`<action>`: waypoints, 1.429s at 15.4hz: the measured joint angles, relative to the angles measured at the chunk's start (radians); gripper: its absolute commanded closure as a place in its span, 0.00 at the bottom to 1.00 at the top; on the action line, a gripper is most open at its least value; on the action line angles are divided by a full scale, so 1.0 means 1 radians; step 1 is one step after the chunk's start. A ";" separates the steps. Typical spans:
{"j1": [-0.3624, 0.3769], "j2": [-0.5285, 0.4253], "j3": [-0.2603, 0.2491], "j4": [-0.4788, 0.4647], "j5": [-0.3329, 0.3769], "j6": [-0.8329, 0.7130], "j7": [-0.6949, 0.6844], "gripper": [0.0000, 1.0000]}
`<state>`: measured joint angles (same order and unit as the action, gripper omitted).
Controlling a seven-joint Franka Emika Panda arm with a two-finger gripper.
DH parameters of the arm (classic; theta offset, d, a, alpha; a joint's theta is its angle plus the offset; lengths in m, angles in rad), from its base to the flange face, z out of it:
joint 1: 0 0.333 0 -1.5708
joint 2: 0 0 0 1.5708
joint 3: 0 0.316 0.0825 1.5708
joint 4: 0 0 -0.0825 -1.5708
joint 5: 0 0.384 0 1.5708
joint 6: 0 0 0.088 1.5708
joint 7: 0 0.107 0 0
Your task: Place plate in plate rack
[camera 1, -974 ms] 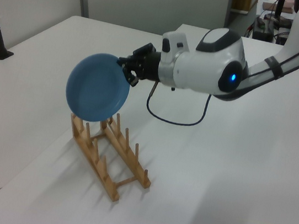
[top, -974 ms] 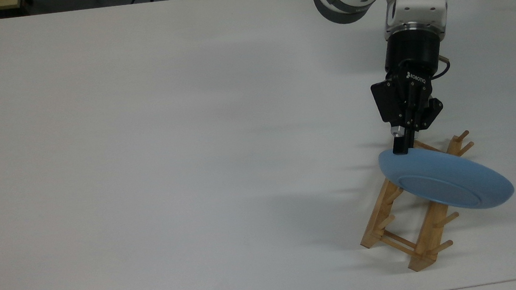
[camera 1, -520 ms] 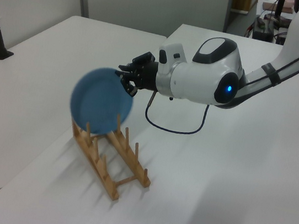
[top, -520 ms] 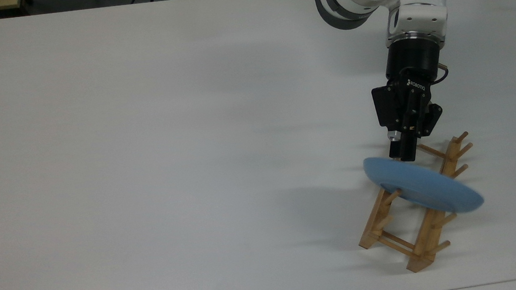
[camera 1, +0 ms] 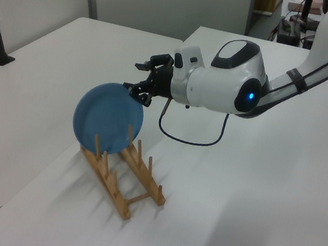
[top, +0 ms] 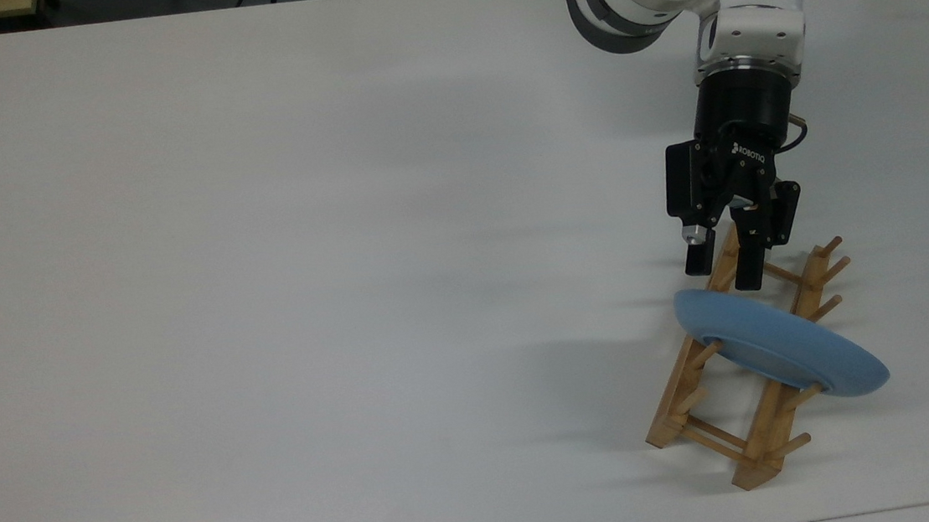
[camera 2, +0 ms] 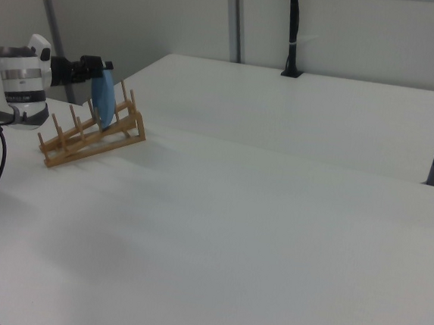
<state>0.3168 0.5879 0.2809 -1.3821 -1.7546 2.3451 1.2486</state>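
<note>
A: Where's the plate (top: 778,341)?
B: Standing on edge in the rack (top: 739,371), between pegs, near the table (top: 260,228) edge at the top view's bottom right

A: And the gripper (top: 724,268)?
B: Just above the plate's rim, fingers apart, nothing held

A: Room to move?
B: Bare table across the top view's left and middle

A: Any writing?
B: "ROBOTIQ" in white on the gripper body

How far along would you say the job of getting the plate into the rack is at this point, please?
Nearly finished. Done: the plate stands on edge between the pegs of the plate rack, leaning a little. In hand: the gripper has its jaws open just above the plate's rim, holding nothing. Left: the arm should back away, and the plate must prove that it stays put unsupported.
</note>
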 measured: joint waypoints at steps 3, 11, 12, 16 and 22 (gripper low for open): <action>-0.002 -0.004 0.000 0.021 0.027 0.000 0.008 0.05; -0.014 -0.091 0.000 0.038 0.316 0.000 -0.008 0.00; -0.016 -0.109 -0.001 0.038 0.405 0.000 -0.048 0.00; -0.032 -0.174 -0.004 0.039 0.705 -0.023 -0.149 0.00; -0.095 -0.291 -0.006 0.036 1.153 -0.276 -0.238 0.00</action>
<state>0.2216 0.2973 0.2748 -1.3460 -0.6012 2.0688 1.0108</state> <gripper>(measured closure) 0.000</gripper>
